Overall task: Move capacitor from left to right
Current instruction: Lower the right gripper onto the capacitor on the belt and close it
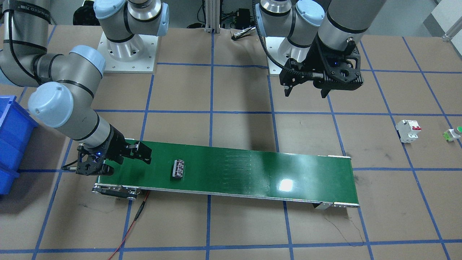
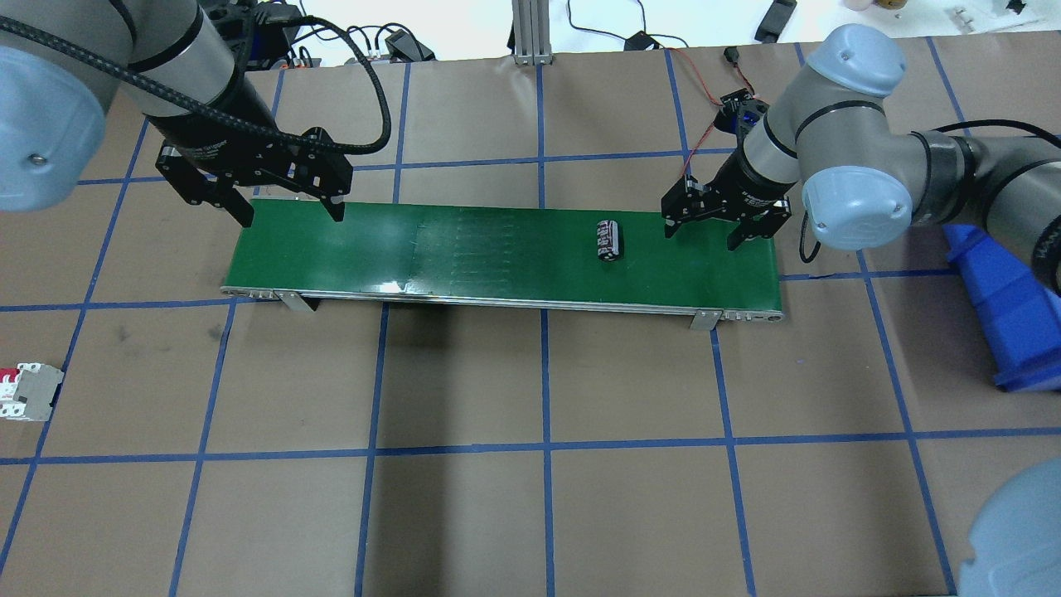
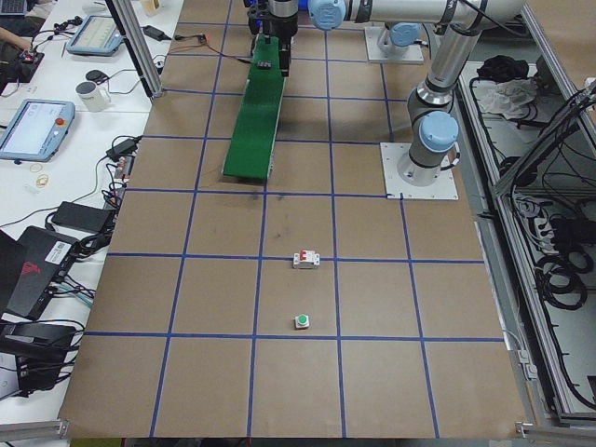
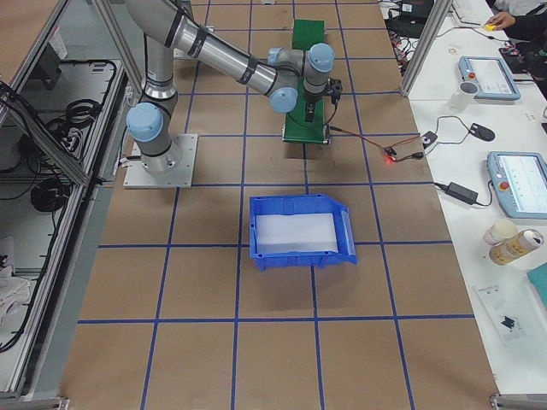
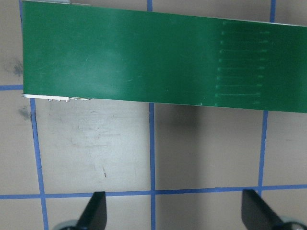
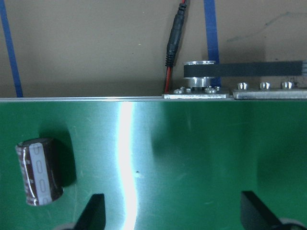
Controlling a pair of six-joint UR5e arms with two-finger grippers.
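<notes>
The capacitor (image 2: 609, 240), a stubby dark cylinder with pale stripes, lies on its side on the green conveyor belt (image 2: 464, 257), toward the belt's right end. It also shows in the front view (image 1: 178, 168) and at the lower left of the right wrist view (image 6: 39, 171). My right gripper (image 2: 719, 234) is open and empty, low over the belt's right end, a short way right of the capacitor (image 1: 124, 162). My left gripper (image 2: 292, 214) is open and empty, raised above the belt's left end (image 1: 306, 92).
A white circuit breaker with red switches (image 1: 408, 130) and a green-capped push button (image 1: 453, 134) sit on the table beyond the belt's left end. A blue bin (image 4: 299, 231) stands on my right. A red cable (image 1: 131, 225) runs from the belt's motor end.
</notes>
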